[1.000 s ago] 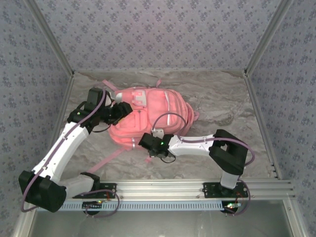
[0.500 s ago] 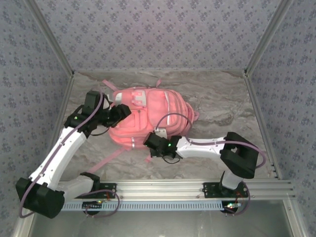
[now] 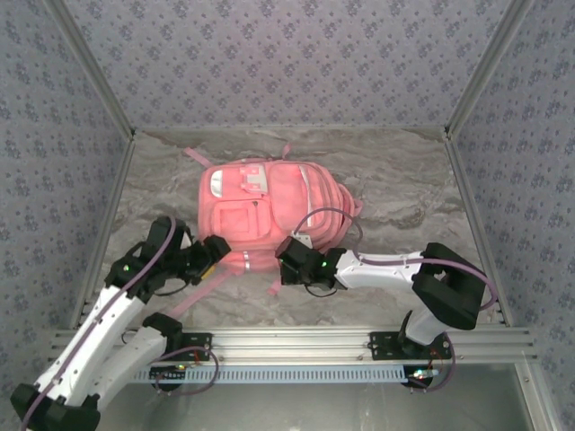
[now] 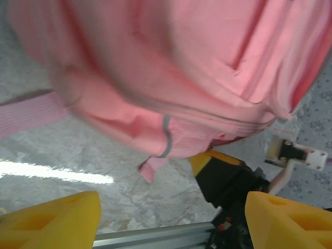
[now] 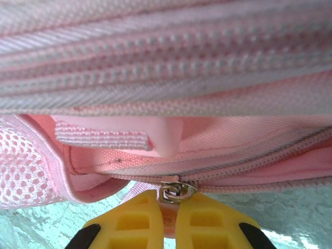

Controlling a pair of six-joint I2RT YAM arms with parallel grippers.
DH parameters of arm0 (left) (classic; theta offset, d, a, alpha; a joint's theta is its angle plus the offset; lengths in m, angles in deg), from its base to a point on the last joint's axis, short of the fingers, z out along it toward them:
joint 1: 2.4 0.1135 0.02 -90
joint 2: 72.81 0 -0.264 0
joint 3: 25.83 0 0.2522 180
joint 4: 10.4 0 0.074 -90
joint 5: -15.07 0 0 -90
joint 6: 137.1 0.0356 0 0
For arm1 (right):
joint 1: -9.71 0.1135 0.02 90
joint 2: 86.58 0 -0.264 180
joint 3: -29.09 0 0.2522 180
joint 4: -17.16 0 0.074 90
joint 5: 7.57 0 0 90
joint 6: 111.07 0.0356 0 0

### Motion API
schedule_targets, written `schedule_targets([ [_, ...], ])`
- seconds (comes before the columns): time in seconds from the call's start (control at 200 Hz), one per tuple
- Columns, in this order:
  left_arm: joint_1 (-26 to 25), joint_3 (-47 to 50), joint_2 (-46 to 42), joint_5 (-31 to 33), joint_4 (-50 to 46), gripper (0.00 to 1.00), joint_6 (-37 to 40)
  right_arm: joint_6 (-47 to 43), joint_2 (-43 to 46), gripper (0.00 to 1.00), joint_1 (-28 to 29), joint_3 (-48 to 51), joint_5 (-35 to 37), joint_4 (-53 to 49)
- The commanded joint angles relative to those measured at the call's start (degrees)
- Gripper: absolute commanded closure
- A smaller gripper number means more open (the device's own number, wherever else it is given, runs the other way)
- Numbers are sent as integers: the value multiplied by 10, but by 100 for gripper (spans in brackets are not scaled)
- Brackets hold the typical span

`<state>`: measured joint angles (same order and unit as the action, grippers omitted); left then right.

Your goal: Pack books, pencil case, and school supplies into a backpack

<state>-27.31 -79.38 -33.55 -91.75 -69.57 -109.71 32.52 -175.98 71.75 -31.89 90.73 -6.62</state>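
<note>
The right gripper (image 5: 167, 210) is pinching the small metal zipper pull (image 5: 174, 191) at the near edge of the large pink fabric backpack (image 3: 269, 211), which is lying mid-table. The zipper line (image 5: 249, 168) is running crosswise to its closed fingers.

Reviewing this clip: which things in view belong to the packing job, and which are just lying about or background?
Part of the job:
- large pink fabric backpack
- its small metal zipper pull, pinched by the right gripper
- left gripper, open at the backpack's near-left corner

Not part of it:
- grey marble-patterned tabletop
- aluminium rail at the near edge
</note>
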Motion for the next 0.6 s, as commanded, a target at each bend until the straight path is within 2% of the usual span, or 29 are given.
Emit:
schedule_targets([
  [0.0, -12, 43, -36, 26, -11, 27, -112, 3, 11, 100, -4, 9, -21, 31],
  [0.19, -13, 101, -29, 32, 62, 29, -143, 6, 9, 100, -5, 12, -29, 47],
  [0.26, -14, 111, -5, 30, 109, 30, -147, 5, 9, 100, -5, 12, -30, 50],
  [0.5, -13, 106, 84, 38, 184, 33, -129, 6, 6, 100, -5, 13, -33, 52],
  [0.595, -14, 105, 110, 47, 192, 38, -120, 9, 8, 100, -5, 17, -32, 57],
])
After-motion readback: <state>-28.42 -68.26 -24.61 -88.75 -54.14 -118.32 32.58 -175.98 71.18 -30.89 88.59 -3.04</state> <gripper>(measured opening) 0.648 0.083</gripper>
